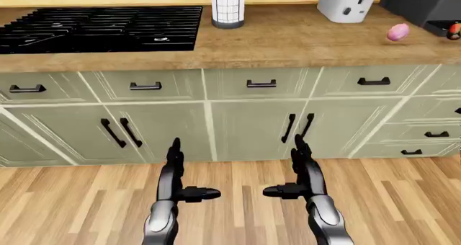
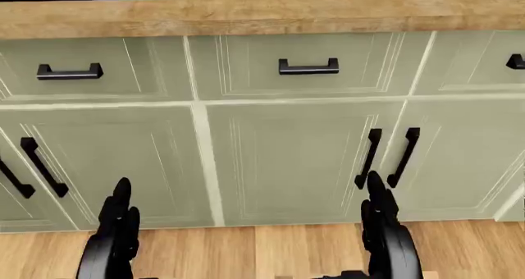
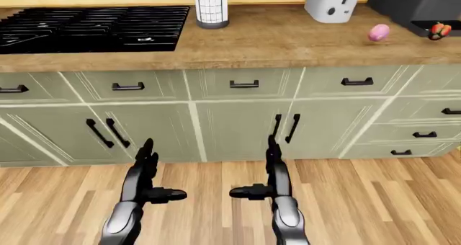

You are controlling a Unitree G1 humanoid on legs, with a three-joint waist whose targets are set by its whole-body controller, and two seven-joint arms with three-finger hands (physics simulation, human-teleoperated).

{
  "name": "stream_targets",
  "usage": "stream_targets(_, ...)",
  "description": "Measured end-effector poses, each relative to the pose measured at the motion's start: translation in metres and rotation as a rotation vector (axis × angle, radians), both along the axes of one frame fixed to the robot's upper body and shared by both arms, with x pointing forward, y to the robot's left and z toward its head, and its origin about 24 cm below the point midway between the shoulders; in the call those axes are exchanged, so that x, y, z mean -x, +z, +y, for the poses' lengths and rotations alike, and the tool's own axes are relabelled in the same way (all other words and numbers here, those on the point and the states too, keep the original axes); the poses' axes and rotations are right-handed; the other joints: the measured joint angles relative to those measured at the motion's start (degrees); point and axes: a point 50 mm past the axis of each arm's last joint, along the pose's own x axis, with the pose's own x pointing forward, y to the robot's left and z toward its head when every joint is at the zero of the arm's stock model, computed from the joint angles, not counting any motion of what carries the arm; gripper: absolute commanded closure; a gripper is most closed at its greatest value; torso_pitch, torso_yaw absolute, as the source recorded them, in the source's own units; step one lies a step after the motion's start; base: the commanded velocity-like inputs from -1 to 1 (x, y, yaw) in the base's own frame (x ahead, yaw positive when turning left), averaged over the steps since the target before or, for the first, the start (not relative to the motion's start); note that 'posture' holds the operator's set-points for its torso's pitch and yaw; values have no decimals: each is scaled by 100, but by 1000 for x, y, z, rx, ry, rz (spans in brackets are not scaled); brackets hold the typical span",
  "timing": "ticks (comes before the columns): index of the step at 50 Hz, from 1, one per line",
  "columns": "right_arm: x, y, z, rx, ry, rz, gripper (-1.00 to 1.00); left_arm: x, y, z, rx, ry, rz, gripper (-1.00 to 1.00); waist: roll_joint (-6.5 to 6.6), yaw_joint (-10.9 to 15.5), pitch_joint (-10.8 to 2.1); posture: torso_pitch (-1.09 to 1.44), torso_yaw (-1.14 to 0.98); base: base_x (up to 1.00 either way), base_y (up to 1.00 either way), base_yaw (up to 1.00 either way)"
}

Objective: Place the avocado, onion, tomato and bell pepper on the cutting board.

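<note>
Onion (image 3: 379, 32) — on counter, far from robot hands.

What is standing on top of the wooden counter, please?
On the counter: a black stove, a white gridded cylinder, a toaster, a pink onion, a dark appliance and a red item. No cutting board shows.

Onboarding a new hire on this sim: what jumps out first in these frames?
The two dark robot hands, left hand and right hand, both open and empty, low over the wood floor. Behind them runs a row of pale green cabinets under a wood counter, with a black stove at upper left. At far right on the counter sits a small pink onion, well out of reach.
</note>
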Motion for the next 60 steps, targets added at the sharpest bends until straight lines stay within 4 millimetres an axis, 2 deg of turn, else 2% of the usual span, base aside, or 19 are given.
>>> stream_targets(3, -11, 49, -5, 22, -12, -146, -100, -8, 38, 1, -28, -11, -112, -100, -3, 42, -264, 0, 0, 0, 0, 0)
stream_targets(5, -15, 75, -7, 33, -24, -240, -100, -11, 54, 0, -43, -15, -160, -100, -50, 56, -199, 0, 0, 0, 0, 0)
stream_targets(6, -14, 84, -7, 38, -24, -267, -100, -11, 58, 1, -48, -16, -163, -100, -53, 56, -270, 0, 0, 0, 0, 0)
stream_targets(9, -16, 101, -8, 48, -20, -304, -100, -13, 68, 1, -69, -20, -162, -100, -49, 53, -370, 0, 0, 0, 0, 0)
stream_targets(15, -20, 128, -19, 64, -45, -306, -100, -17, 105, 9, -109, 3, -200, -100, -16, 86, -339, 0, 0, 0, -14, 0)
stream_targets(20, -22, 160, -22, 81, -46, -380, -100, -17, 139, 14, -139, 33, -282, -100, 320, 129, -428, 0, 0, 0, -65, 0)
stream_targets(24, -27, 180, -22, 83, -53, -432, -100, -18, 155, 11, -149, 21, -333, -100, 129, 166, -399, 0, 0, 0, -65, 0)
stream_targets(29, -30, 185, -16, 81, -43, -441, -100, -14, 160, 14, -144, 44, -323, -100, -415, 172, -364, 0, 0, 0, -74, 0)
stream_targets(33, -30, 180, -27, 96, -93, -395, -100, -12, 157, 8, -126, 11, -306, -100, -199, 23, -150, 0, 0, 0, -100, 0)
stream_targets(37, -29, 189, -26, 96, -89, -426, -100, -13, 159, 12, -138, 32, -303, -100, 211, 56, -26, 0, 0, 0, -100, 0)
stream_targets(38, -29, 192, -23, 95, -77, -444, -100, -12, 163, 14, -145, 42, -319, -100, 340, 121, -49, 0, 0, 0, -100, 0)
stream_targets(40, -28, 189, -18, 84, -53, -436, -100, -11, 165, 17, -155, 61, -323, -100, 347, 196, -64, 0, 0, 0, -100, 0)
stream_targets(42, -29, 183, -17, 82, -38, -400, -100, -11, 164, 20, -159, 74, -314, -100, 396, 191, -225, 0, 0, 0, -100, 0)
stream_targets(44, -28, 187, -20, 88, -47, -406, -100, -11, 168, 20, -161, 75, -331, -100, 382, 167, -295, 0, 0, 0, -100, 0)
stream_targets(47, -25, 196, -23, 95, -71, -455, -100, -9, 172, 20, -166, 74, -360, -100, 167, 203, -249, 0, 0, 0, -100, 0)
stream_targets(49, -25, 197, -22, 97, -70, -469, -100, -9, 172, 21, -166, 78, -359, -100, -39, 219, -222, 0, 0, 0, -100, 0)
stream_targets(51, -26, 197, -22, 99, -66, -469, -100, -9, 173, 21, -167, 80, -363, -100, -390, 185, -270, 0, 0, 0, -100, 0)
stream_targets(55, -28, 183, -31, 105, -105, -394, -100, -11, 163, 14, -153, 41, -306, -100, -373, 31, -214, 0, 0, 0, -100, 0)
stream_targets(60, -25, 194, -28, 110, -89, -449, -100, -7, 176, 18, -171, 67, -356, -100, 14, 51, -111, 0, 0, 0, -100, 0)
